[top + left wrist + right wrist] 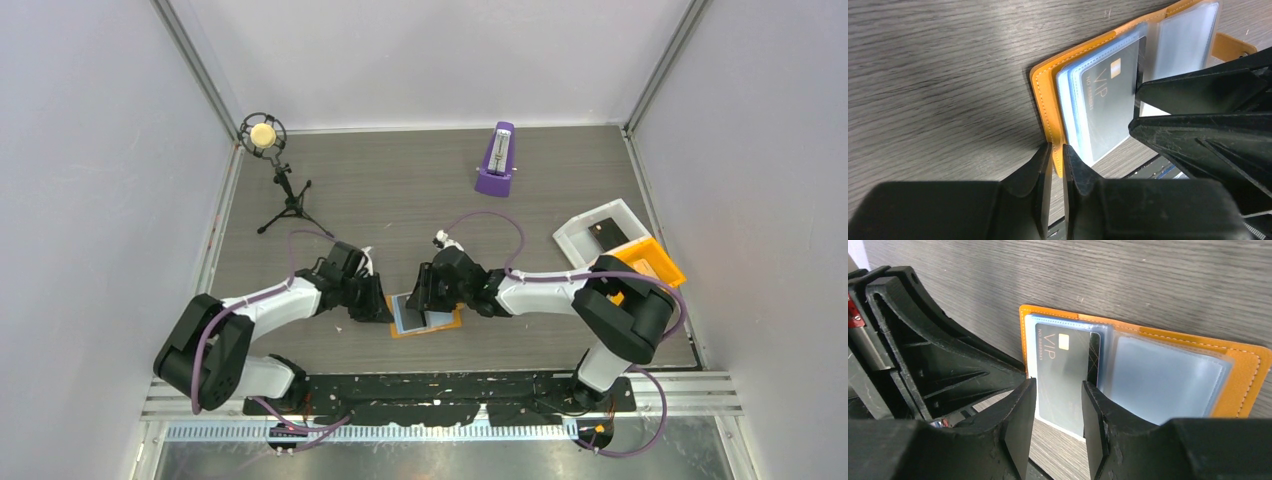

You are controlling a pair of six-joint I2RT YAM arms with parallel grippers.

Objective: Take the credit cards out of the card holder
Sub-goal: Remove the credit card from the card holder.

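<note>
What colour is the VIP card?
The VIP card is dark grey with a gold chip; clearest in right wrist view.

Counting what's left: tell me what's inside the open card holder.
Inside the card holder, a dark VIP card sticks partly out of a clear sleeve; the neighbouring sleeve looks empty. Whatever lies in the light blue layers beneath that card is covered.

robot lab cell, white panel walls (430, 60), metal corner posts (200, 70), grey wood-grain table (400, 190), tripod microphone (263, 135)
</note>
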